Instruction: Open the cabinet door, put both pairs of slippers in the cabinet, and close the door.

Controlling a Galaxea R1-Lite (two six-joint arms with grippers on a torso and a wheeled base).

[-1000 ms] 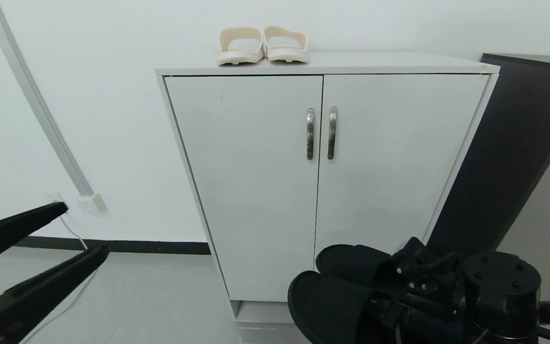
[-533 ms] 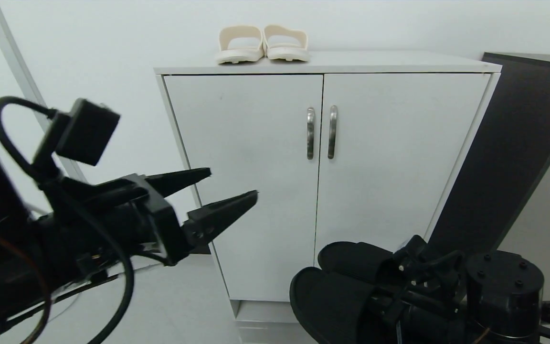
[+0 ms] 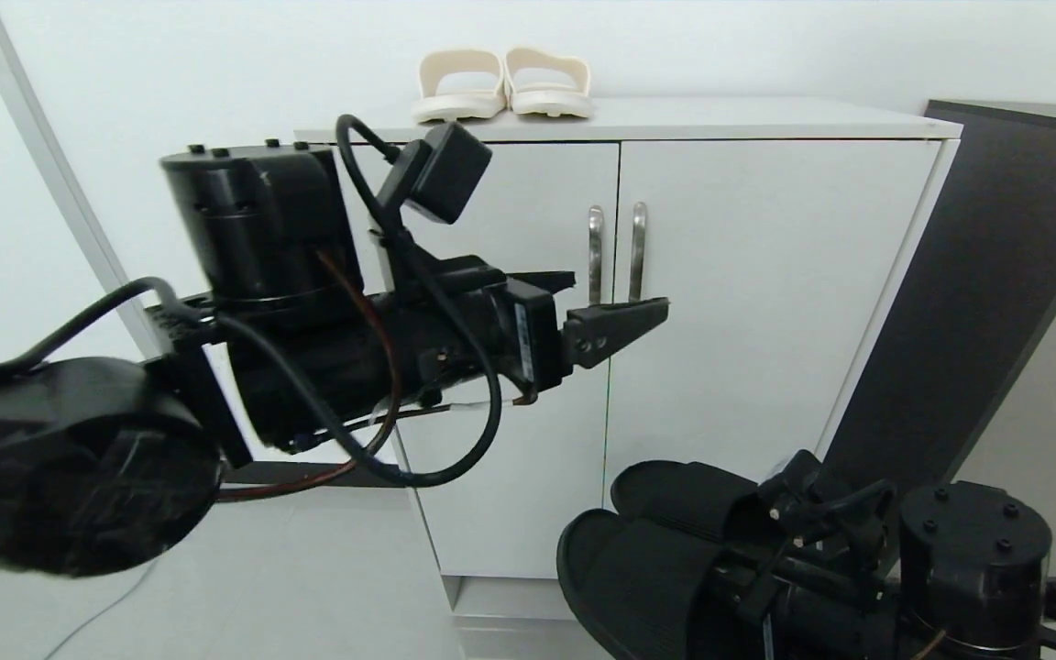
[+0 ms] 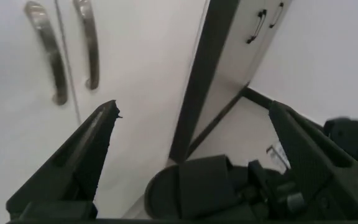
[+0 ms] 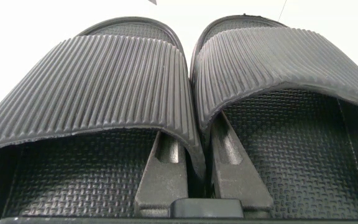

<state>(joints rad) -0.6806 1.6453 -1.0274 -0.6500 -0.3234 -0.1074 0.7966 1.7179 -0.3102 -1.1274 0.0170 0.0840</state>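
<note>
No step looks finished yet. At the left, the left gripper [image 3: 620,289] hovers with its fingers spread and empty, just in front of the two metal handles [image 3: 596,255] of the single cabinet [image 3: 766,275]. Both of the cabinet's doors are shut. One cream pair of slippers [image 3: 503,84] sits on the cabinet's top, left of its middle. Nearer and to the right, the right gripper [image 5: 197,171] is clamped on the adjoining straps of the one black pair [image 3: 665,541]. Opening a door, stowing all four slippers and closing up remain.

Top pair [image 3: 503,84] sits on the cabinet [image 3: 766,117]. Left gripper [image 3: 621,290] is before the handles [image 3: 638,240]. Held pair [image 3: 665,541] is in right gripper [image 5: 195,163], low before the right door [image 3: 766,321].
</note>
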